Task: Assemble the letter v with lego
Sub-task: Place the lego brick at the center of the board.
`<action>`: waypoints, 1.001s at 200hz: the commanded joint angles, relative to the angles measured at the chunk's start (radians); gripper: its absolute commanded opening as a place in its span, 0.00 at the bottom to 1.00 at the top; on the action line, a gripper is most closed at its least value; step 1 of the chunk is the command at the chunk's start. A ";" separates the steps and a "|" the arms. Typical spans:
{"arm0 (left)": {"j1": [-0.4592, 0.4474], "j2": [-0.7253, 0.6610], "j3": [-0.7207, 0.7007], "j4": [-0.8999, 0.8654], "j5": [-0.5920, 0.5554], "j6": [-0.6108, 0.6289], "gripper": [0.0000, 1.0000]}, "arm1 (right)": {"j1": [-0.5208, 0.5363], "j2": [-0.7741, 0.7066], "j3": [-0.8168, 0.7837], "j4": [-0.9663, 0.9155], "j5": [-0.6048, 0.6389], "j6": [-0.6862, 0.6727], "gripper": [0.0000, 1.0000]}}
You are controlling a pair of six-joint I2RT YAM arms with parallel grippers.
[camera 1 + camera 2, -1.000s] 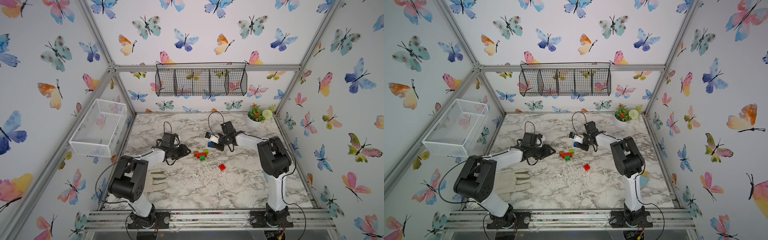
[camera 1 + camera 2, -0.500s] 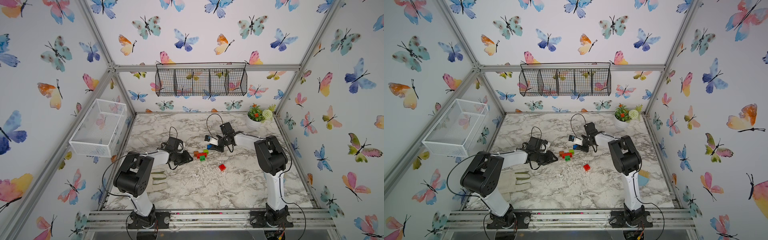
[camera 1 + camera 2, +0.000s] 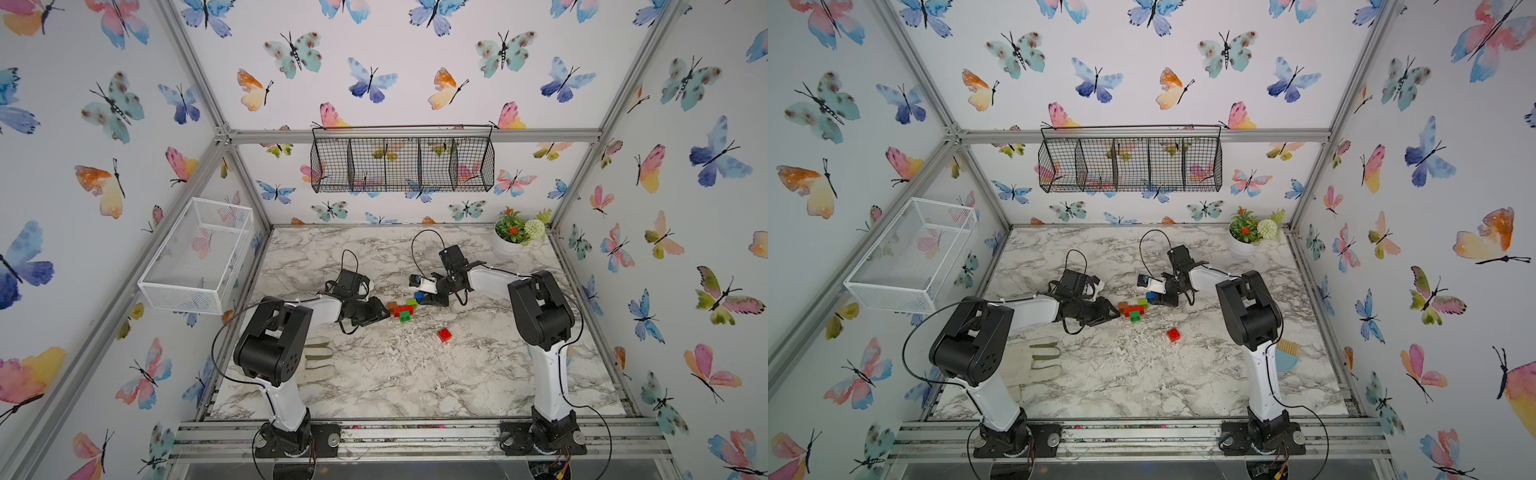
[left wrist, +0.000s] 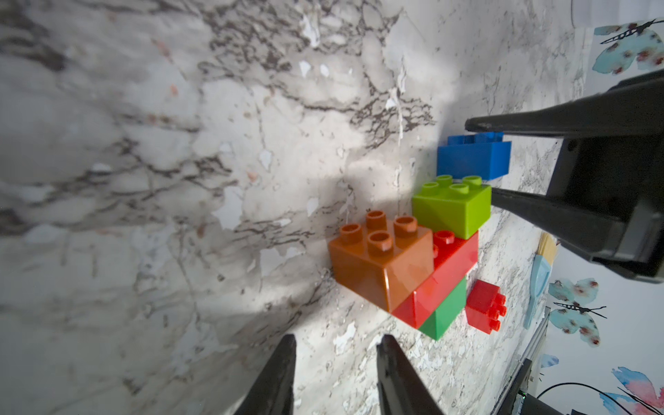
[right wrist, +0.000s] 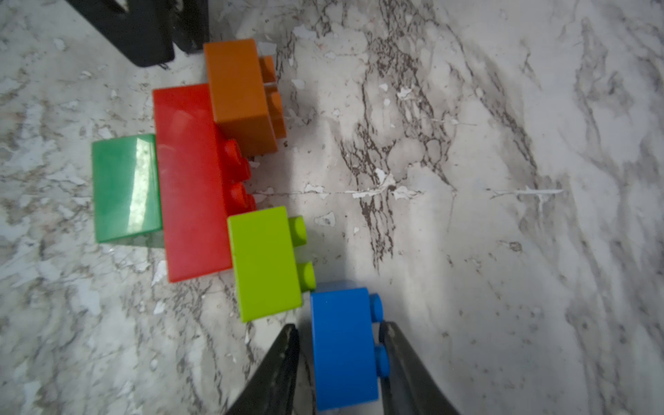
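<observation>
since a second ago, the right end effector point(image 5: 338, 326) has been brought in to the cluster and its clamp loosened: the jaws are now slightly apart astride the blue brick point(image 5: 343, 345), with a thin gap seen on one side. the blue brick is laid on the worktop point(image 3: 374, 374) just beside the lime green brick point(image 5: 266, 262), seemingly not pressed on, so the letter v point(image 3: 402, 309), near the worktop's middle, is judged unfinished. the left end effector point(image 4: 336, 337) is held narrowly apart and empty, near the orange brick point(image 4: 381, 266).
</observation>
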 commanded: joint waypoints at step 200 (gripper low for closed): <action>0.032 0.116 0.054 -0.018 -0.012 0.021 0.40 | 0.023 0.066 0.090 -0.118 -0.004 0.035 0.35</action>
